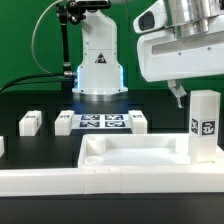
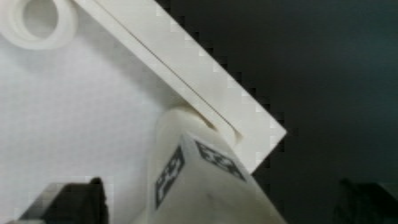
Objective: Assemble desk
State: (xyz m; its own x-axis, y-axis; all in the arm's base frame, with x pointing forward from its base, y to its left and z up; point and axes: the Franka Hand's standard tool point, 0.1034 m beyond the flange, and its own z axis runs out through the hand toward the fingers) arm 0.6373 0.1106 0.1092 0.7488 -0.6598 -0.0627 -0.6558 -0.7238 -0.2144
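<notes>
One gripper [image 1: 180,94]: hangs over the end of the panel [image 1: 130,160] at the exterior view's right, just beside the upright leg [image 1: 205,125]. In the wrist view its dark fingertips [image 2: 71,203] stand wide apart and clasp nothing.
Panel: wide, white and rimmed, lying flat on the black table [image 1: 30,150] in the foreground. The wrist view shows a round socket [image 2: 36,25] in its surface.
Upright leg: stands at the panel's corner with a square tag facing the exterior camera. In the wrist view it sits at the panel's edge with two tagged sides showing.
Loose legs: three lie behind the panel. Two legs [image 1: 30,122] [image 1: 62,122] are on the exterior view's left of the marker board [image 1: 100,122], and a third leg [image 1: 137,120] is just beside its right.
Long white rail [image 1: 40,182]: runs across the foreground, just in front of the panel.
Writing: the robot base [image 1: 97,72] carries a label with a triangle sign, its lettering too small to read. The tags show only black-and-white patterns.
</notes>
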